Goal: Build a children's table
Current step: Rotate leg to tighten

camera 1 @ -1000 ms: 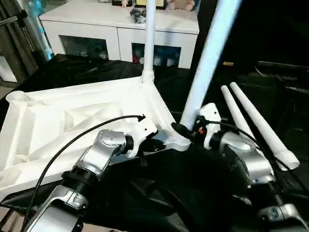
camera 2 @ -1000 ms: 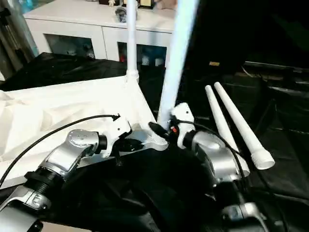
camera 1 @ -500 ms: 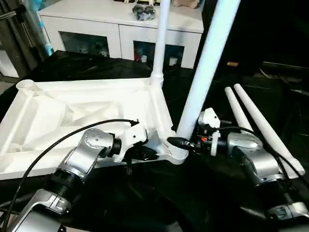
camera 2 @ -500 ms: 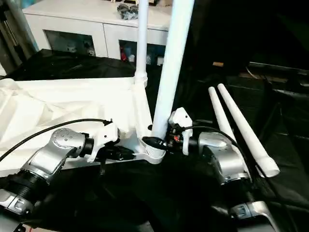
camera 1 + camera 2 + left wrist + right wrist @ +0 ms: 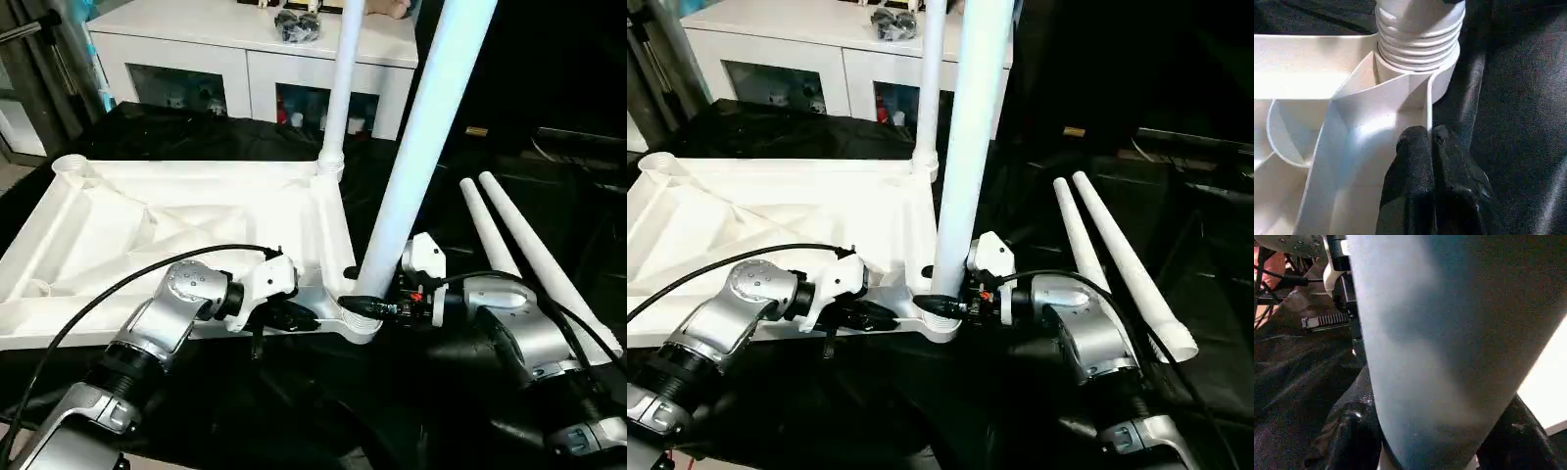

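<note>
The tabletop (image 5: 186,230) lies upside down across the left and middle of the head view, ribbed underside up, on the black-draped bench (image 5: 245,401). A second ago it sat tilted, its near edge skewed across the frame; now it lies squarer and flatter, though the camera has shifted too, so part of that change is only the view. The near leg (image 5: 416,147) rises from the near right corner socket (image 5: 358,315) at lower centre and leans slightly to the right toward the top edge. Compared with a second ago its lean is about the same. In the left wrist view its threaded end (image 5: 1418,36) sits in the socket with several ridges exposed, so I judge it not fully seated.

The right gripper (image 5: 377,307) clamps the base of that leg, one black finger on each side of the tube in the right wrist view. The left gripper (image 5: 299,315) is pressed together, pinching the thin rim wall of the tabletop just beside the socket, steadying it.

A second leg (image 5: 338,88) already stands in the far right corner, upper centre. Two loose legs (image 5: 529,250) lie side by side at the right. The far left socket (image 5: 69,164) is empty. The white cabinet (image 5: 245,59) stands behind.
</note>
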